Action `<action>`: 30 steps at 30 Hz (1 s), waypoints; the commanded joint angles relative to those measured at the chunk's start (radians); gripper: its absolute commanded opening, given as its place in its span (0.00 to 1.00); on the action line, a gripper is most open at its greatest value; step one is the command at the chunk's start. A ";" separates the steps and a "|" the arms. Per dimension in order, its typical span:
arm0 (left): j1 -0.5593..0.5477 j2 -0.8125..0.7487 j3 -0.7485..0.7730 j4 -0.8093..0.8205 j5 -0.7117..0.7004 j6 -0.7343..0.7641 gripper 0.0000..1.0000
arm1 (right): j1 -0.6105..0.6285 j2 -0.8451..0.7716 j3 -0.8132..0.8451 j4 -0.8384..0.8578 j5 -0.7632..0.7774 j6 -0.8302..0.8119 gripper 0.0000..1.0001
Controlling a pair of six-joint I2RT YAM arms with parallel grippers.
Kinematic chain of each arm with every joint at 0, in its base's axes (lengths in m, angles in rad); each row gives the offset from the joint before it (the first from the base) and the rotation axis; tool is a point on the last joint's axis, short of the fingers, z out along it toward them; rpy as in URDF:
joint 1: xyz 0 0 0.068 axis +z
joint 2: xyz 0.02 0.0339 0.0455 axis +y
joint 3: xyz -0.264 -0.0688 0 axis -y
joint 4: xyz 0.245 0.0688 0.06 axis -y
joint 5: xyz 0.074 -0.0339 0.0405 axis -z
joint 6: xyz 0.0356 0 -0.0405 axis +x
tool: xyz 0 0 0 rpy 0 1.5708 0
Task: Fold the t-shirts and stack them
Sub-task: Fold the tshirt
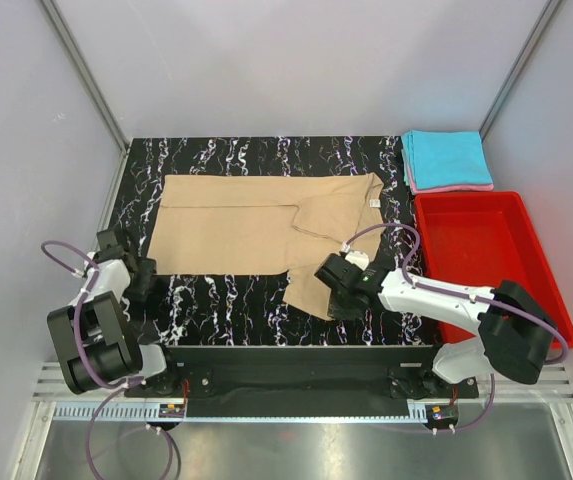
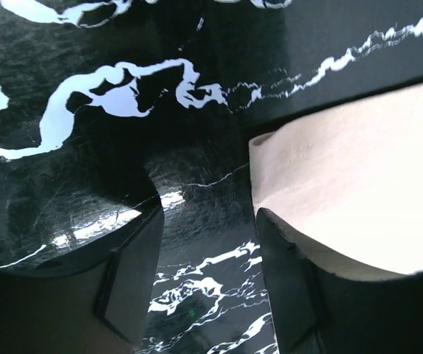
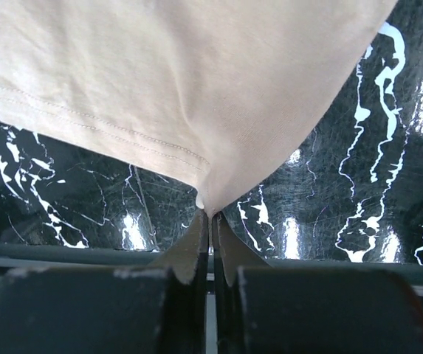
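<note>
Beside the red bin, on the side facing the left arm, the tan t-shirt lies spread on the dark marbled surface, mostly flat, with its far long side already folded over toward the middle. The right hand sits at the tip of the near sleeve, close to the bin's near-left corner. Its wrist view shows the fingers pressed together on a stitched hem tip, the cloth fanning up from the pinch, probably so the corner can be lifted and carried across for the fold. The left hand is at the shirt's corner farthest from the bin. Its fingers stand apart with nothing between them, and the cloth edge lies just beside one of them, so it looks placed to take that corner but has not gripped it. Just beyond the bin's far edge, a folded cyan t-shirt rests on a pink one, likely the stack the tan shirt should join
</note>
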 commanded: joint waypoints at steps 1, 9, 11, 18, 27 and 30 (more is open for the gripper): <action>0.006 -0.022 0.018 0.029 -0.098 -0.058 0.60 | 0.006 -0.044 0.040 0.018 0.003 -0.056 0.00; 0.005 0.068 0.080 0.038 -0.097 -0.079 0.55 | 0.004 -0.046 0.065 0.023 0.008 -0.090 0.00; 0.005 0.094 0.086 0.055 -0.097 -0.080 0.54 | 0.006 -0.037 0.069 0.023 0.009 -0.092 0.00; 0.005 0.172 0.084 0.130 -0.064 -0.078 0.49 | 0.004 -0.029 0.085 0.008 0.021 -0.102 0.00; -0.009 0.171 0.117 0.111 -0.060 -0.038 0.00 | 0.003 -0.044 0.147 -0.144 0.104 -0.087 0.00; -0.012 0.096 0.130 0.069 -0.075 -0.011 0.00 | 0.003 -0.086 0.189 -0.262 0.172 -0.055 0.00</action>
